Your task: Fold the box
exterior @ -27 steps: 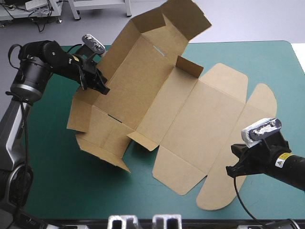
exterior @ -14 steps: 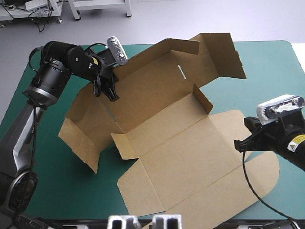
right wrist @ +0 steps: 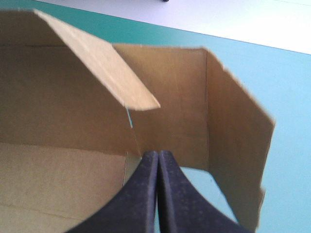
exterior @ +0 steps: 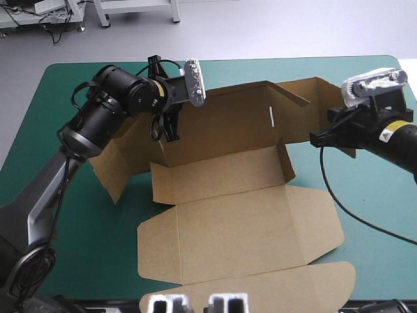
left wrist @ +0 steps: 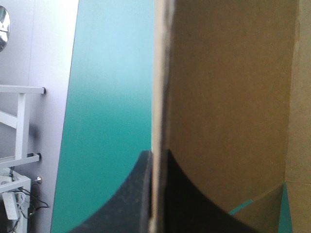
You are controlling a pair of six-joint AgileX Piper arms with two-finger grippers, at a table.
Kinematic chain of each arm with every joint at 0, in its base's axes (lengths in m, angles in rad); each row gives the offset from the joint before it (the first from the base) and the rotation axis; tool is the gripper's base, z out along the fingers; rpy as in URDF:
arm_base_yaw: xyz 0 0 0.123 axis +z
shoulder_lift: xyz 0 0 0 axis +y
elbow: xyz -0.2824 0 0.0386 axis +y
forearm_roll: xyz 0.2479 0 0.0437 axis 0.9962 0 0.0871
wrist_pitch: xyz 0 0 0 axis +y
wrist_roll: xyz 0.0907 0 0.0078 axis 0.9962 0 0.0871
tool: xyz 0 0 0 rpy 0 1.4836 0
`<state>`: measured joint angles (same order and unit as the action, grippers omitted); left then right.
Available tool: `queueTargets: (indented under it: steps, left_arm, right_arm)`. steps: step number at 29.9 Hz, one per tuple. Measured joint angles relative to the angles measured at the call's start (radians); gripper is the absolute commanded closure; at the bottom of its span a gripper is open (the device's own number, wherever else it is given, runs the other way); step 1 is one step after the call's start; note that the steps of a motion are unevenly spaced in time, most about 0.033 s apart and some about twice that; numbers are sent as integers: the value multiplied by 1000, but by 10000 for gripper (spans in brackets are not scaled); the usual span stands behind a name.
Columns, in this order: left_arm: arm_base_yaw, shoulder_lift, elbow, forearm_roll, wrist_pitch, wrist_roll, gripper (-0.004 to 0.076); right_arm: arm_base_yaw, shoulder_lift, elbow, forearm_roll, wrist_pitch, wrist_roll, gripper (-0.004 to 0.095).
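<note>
Left hand [exterior: 171, 132] is clamped almost closed on the box [exterior: 234, 222], with the raised back wall's edge pinched between its fingers [left wrist: 136, 194]. Right hand [right wrist: 158, 154] is fully closed and empty, its tip just short of the upright end wall ahead. Rest of the sheet lies flat on the teal-green tabletop [exterior: 71, 248], on the robot's side of both hands.

Box [exterior: 228, 222] on the table [exterior: 78, 254]; left fingers [left wrist: 132, 201] and right fingers [right wrist: 141, 201] flank it.

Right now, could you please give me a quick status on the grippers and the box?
Left gripper shut on the box, raised wall. Right gripper shut, empty, at its right-end flaps. Lid flat. Nothing in the way.
</note>
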<state>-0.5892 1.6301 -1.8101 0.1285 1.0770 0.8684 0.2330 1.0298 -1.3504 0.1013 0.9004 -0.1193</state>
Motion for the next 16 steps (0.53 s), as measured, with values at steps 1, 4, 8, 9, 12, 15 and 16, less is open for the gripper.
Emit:
queueTargets:
  steps: [1,4,8,9,12,15,16]
  left_arm:
    - [-5,0,0,9,-4,0,731]
    - [-9,0,5,30,-14,0,734]
    - [-11,0,41,82,-19,-20,734]
    - [-13,0,56,103,-23,-31,734]
    - [-37,0,101,172,-37,-69,734]
    - [-83,0,124,257,-54,-124,734]
    - [-102,0,127,293,-56,-153,734]
  right_arm:
    - [0,15,-24,0,3,0,928]
    - [0,59,-83,0,16,0,928]
    - [0,102,-125,0,18,0,928]
    - [0,112,-133,0,20,0,928]
    - [0,143,-148,0,21,0,928]
    - [0,179,-164,0,22,0,928]
    - [0,194,-173,0,23,0,928]
